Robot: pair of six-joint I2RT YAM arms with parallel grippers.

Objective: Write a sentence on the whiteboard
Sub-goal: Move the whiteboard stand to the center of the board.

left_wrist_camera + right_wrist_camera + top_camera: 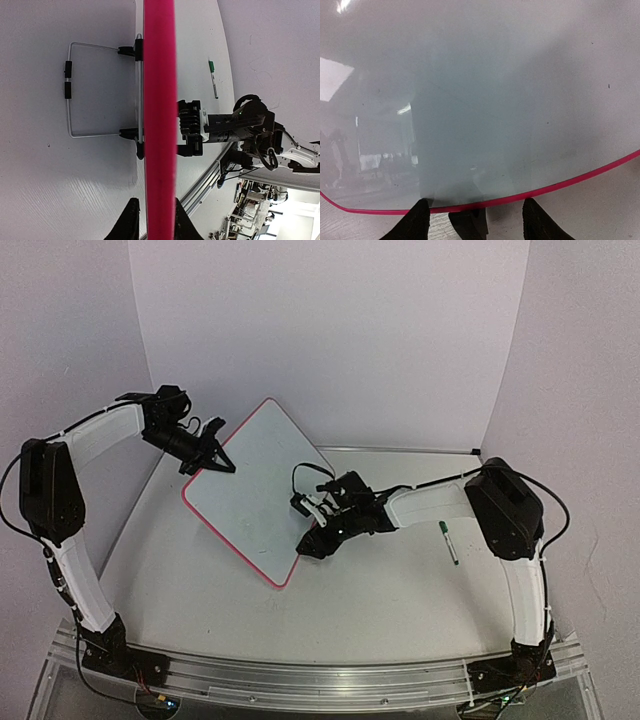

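Note:
The whiteboard [260, 490] stands tilted on the table, its white face blank in the top view; no green sentence shows on it. My left gripper [222, 462] is shut on its upper left edge. In the left wrist view the red-pink frame [159, 100] runs between the two fingertips of that gripper [156, 220]. My right gripper [315, 540] is open at the board's lower right edge. In the right wrist view its fingers [415, 222] straddle the frame, with the glossy board face [470, 100] ahead. A black piece [467, 225] sits below the frame between them.
A pen with a green cap [448, 542] lies on the table to the right, by the right arm's elbow; it also shows as the pen [213, 79] in the left wrist view. A wire stand [70, 90] with black clips props the board from behind. White walls enclose the back and sides.

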